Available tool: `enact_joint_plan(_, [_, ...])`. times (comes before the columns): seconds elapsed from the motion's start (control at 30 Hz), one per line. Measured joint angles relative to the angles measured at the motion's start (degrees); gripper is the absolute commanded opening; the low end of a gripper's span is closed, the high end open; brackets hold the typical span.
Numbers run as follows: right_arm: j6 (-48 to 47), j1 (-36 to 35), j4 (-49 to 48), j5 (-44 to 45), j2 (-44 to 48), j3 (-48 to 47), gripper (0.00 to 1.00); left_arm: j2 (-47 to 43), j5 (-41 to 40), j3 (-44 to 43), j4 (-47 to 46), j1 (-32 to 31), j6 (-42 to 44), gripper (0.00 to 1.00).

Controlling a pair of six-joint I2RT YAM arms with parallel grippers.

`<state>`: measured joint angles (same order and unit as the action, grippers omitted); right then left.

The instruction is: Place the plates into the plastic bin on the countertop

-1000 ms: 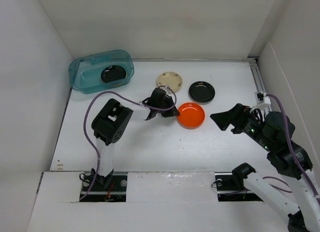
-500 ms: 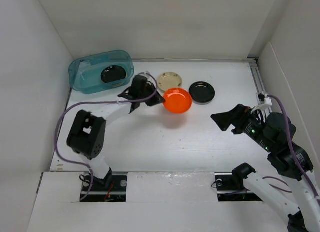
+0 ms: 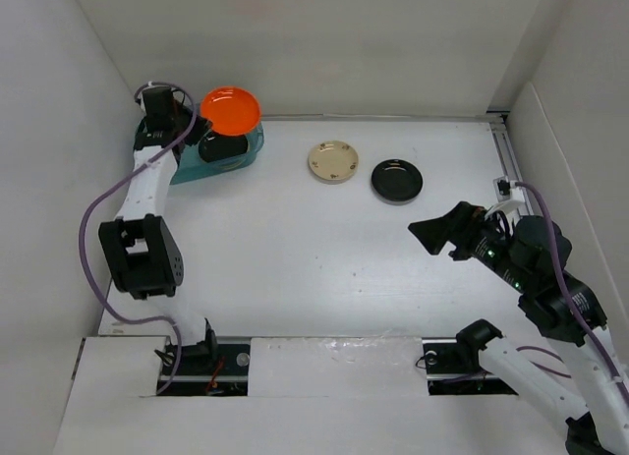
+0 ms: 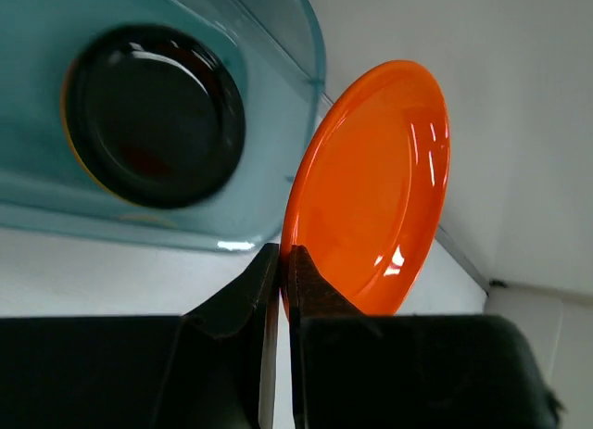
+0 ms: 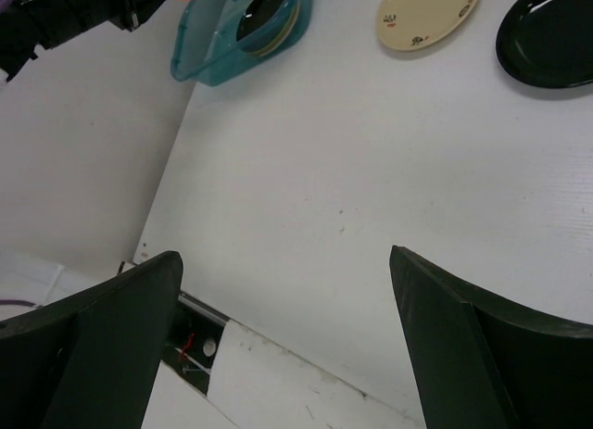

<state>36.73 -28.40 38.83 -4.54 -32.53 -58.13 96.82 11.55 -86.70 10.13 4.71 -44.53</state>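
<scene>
The left fingers [image 4: 271, 271] are clenched on the rim of the orange plate [image 3: 230, 109]. One second ago this plate was near the middle of the tabletop [image 3: 295, 258], just beside the cream plate [image 3: 333, 161]. Now it hangs in the air at the far-left corner, tilted, over the right end of the plastic bin [image 3: 251, 148]. It is not yet inside.

A black plate [image 3: 218, 147] already lies in the bin (something lighter seems to be under it, but I cannot tell what). So I judge that the carrying is nearly done, and what is left is to lower the plate and let it go.

The cream plate and the second black plate [image 3: 397, 180] wait near the far edge. The right fingers [image 3: 430, 229] are spread wide and hold nothing, near the right edge, where they were before.
</scene>
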Motion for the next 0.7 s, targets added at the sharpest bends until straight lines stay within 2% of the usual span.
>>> enact_joint_plan(0.23, [-0.59, 0.0, -0.28, 0.0, 0.35, 0.22, 0.99, 19.15, -5.44, -17.44, 5.88, 2.21, 0.31, 0.0])
enact_joint_plan(0.37, [-0.79, 0.0, -0.26, 0.02, 1.14, 1.05, 0.99, 25.75, -7.19, -20.96, 10.1, 2.54, -0.17, 0.0])
enact_joint_plan(0.5, [-0.92, 0.0, -0.24, 0.02, 1.44, 1.73, 0.99, 26.88, -8.96, -20.96, 13.38, 2.82, -1.42, 0.0])
enact_joint_plan(0.53, [-0.92, 0.0, -0.22, 0.02, 1.44, 1.75, 0.99, 26.86, -9.29, -21.0, 13.66, 3.02, -1.75, 0.25])
enact_joint_plan(0.57, [-0.94, 0.0, -0.24, 0.04, 1.44, 1.75, 0.99, 26.86, -9.51, -21.22, 13.77, 3.23, -1.7, 0.41])
enact_joint_plan(0.63, [-0.94, 0.0, -0.24, 0.07, 1.44, 1.75, 0.99, 26.88, -9.53, -21.81, 13.92, 3.65, -2.14, 0.99])
enact_joint_plan(0.7, [-0.94, 0.0, -0.2, 0.09, 1.46, 1.75, 0.99, 26.71, -9.2, -22.14, 13.62, 3.85, -2.67, 1.0])
